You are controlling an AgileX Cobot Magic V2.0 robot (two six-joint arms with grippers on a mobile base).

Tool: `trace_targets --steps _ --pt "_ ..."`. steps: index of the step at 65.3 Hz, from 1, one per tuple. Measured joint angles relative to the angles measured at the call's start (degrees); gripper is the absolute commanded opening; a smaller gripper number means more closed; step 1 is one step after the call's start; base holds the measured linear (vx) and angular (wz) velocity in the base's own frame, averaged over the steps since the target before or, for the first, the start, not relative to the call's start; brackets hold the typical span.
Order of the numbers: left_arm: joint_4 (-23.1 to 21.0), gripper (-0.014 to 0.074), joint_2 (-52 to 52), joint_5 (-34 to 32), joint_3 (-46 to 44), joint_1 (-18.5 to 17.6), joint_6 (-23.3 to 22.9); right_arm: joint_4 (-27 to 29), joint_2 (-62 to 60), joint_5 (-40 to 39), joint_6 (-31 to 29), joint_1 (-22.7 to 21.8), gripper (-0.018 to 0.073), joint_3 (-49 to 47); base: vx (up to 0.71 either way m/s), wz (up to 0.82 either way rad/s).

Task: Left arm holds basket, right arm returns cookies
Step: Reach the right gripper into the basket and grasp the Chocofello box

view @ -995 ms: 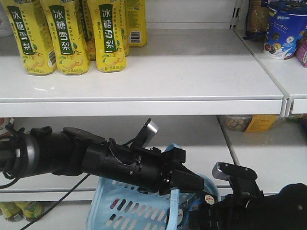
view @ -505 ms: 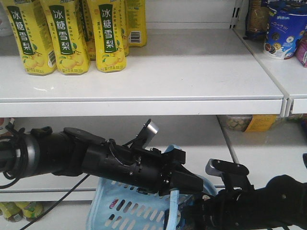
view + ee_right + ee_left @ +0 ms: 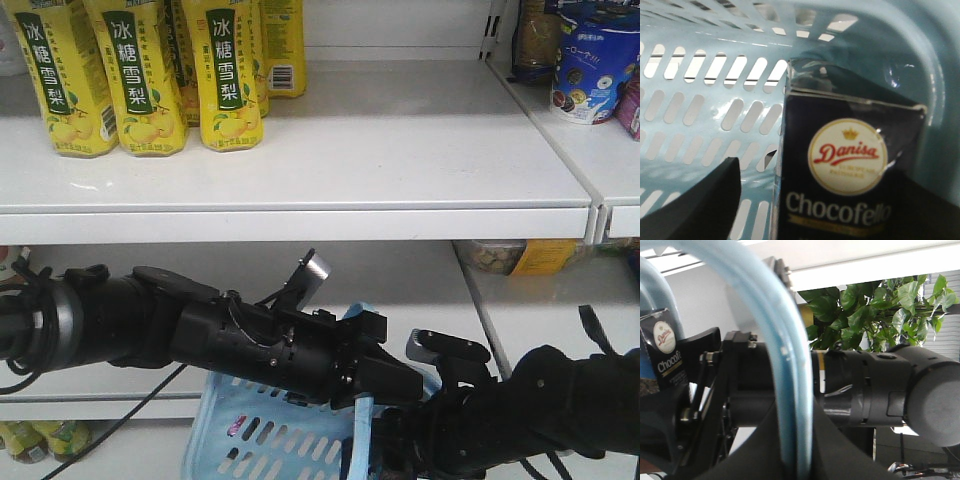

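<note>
— Why is our left gripper (image 3: 398,385) clamped on the basket (image 3: 270,440) by its handle (image 3: 790,390)?
— To steady it. Our right gripper (image 3: 832,200), fingers apart, sits inside the basket, astride the cookies (image 3: 850,150) standing in its corner; we judge grasping comes next.

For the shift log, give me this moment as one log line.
left gripper: shut on basket handle | right gripper: open, straddling cookies inside basket | cookies: not yet lifted
</note>
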Motion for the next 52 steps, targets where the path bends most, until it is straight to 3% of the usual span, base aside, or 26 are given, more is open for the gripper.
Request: trace_targets --steps 30,52 --pt "0.1 -0.0006 0.0 -0.1 0.0 -0.1 0.0 0.2 0.6 -1.0 0.0 0.0 0.0225 0.0 0.00 0.00" --pt "0.1 -0.0006 0.0 -0.1 0.0 -0.1 0.0 1.1 0.6 -0.9 0.1 0.0 0.0220 0.0 0.00 0.00"
